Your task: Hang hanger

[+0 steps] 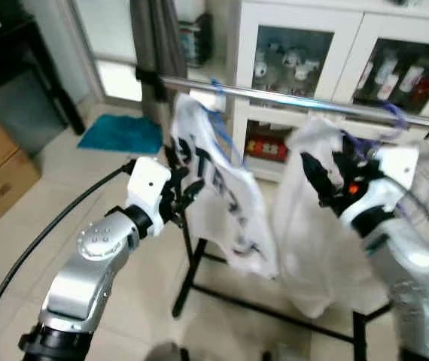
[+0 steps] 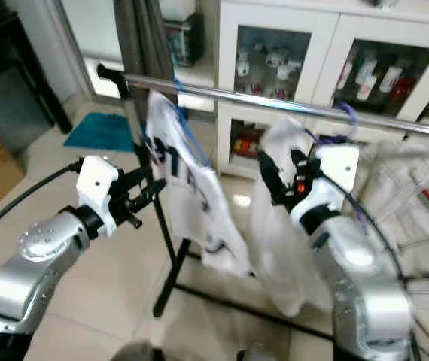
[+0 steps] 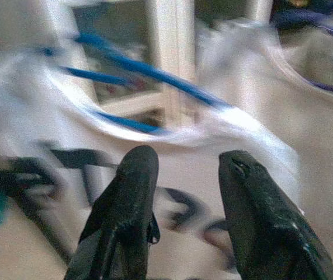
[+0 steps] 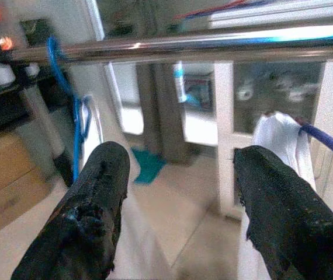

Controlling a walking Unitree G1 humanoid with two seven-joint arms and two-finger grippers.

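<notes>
My left gripper (image 3: 181, 169) is spread, empty, just short of the printed white shirt (image 1: 222, 195) on the blue hanger (image 1: 218, 124). My right gripper (image 4: 178, 175) is also spread, holding nothing, beside the plain white shirt (image 1: 312, 226) on the purple hanger (image 2: 342, 124). Both hangers hook over the chrome rail (image 1: 290, 99); a white cabinet (image 1: 297, 45) stands behind.

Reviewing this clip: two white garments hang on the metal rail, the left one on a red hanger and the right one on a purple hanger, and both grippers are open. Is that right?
Not quite. The left garment hangs on a blue hanger, not a red one; the left eye view shows it. The rest stands: the right garment is on a purple hanger on the metal rail, and the left gripper and right gripper are open.
</notes>
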